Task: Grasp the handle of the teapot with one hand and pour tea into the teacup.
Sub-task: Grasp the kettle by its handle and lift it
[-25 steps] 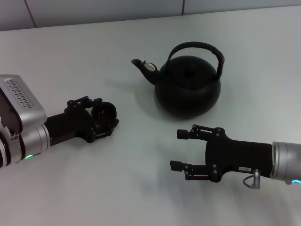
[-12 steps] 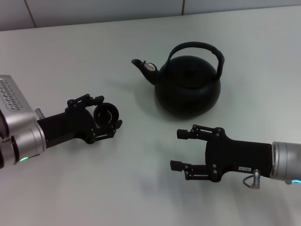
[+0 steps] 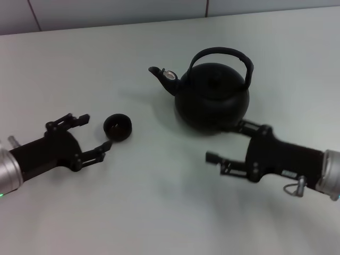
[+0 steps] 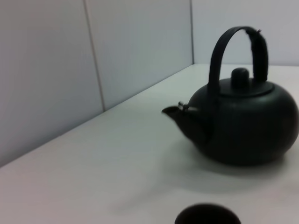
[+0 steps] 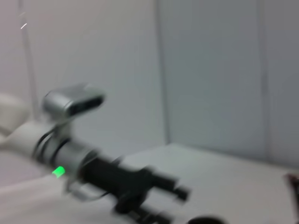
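Matte-black and round, the kettle-shaped teapot is sitting on the pale grey table, its arched black handle untouched. The small black teacup is standing free near its spout side. The left gripper is gaping wide beside the cup, holding nothing, while the right gripper is spreading open just beside the teapot's base.

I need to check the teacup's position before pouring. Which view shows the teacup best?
The head view: the whole teacup stands on the table, free beside the open left gripper. Both wrist views catch only its rim at the picture's edge.

Upright black teapot, arched handle up; small teacup nearby.
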Controlling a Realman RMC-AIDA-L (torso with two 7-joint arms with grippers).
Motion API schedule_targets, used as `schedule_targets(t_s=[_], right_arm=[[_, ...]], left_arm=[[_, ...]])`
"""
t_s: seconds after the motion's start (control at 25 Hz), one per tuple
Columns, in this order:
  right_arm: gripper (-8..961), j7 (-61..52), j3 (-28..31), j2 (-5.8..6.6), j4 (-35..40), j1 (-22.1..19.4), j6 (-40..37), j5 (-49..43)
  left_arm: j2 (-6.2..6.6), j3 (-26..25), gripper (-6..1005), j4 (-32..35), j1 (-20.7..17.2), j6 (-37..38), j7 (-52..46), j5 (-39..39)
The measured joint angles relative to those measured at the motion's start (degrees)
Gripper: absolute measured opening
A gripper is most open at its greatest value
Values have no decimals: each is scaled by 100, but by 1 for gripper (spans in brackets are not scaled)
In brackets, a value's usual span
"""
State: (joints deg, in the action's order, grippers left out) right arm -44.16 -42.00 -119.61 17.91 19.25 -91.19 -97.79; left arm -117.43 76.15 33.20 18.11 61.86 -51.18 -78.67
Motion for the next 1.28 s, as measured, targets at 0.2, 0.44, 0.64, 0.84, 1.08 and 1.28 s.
schedule_targets(t_s=[0.2, 0.44, 0.64, 0.84, 1.08, 1.28], right_arm=[[783, 373, 22, -6, -66, -331, -113, 1080], [785, 992, 26, -9, -653, -484, 82, 2518], [785, 1459, 26, -16, -1179, -259, 400, 3198], [784, 1575, 46, -24, -1334, 44, 866, 3283], [785, 1613, 52, -19, -1502, 364, 1299, 3293], [785, 1615, 42, -19, -1533, 468, 1472, 3292]], left_arm=[[11, -14, 822, 3, -54, 18, 0, 0], [10, -14, 822, 3, -53, 20, 0, 0], [11, -13, 822, -15, -58, 20, -5, 1], [15, -13, 822, -39, -66, 19, -6, 1], [19, -10, 821, -42, -79, 19, -7, 1], [28, -4, 821, -25, -80, 19, -7, 1]])
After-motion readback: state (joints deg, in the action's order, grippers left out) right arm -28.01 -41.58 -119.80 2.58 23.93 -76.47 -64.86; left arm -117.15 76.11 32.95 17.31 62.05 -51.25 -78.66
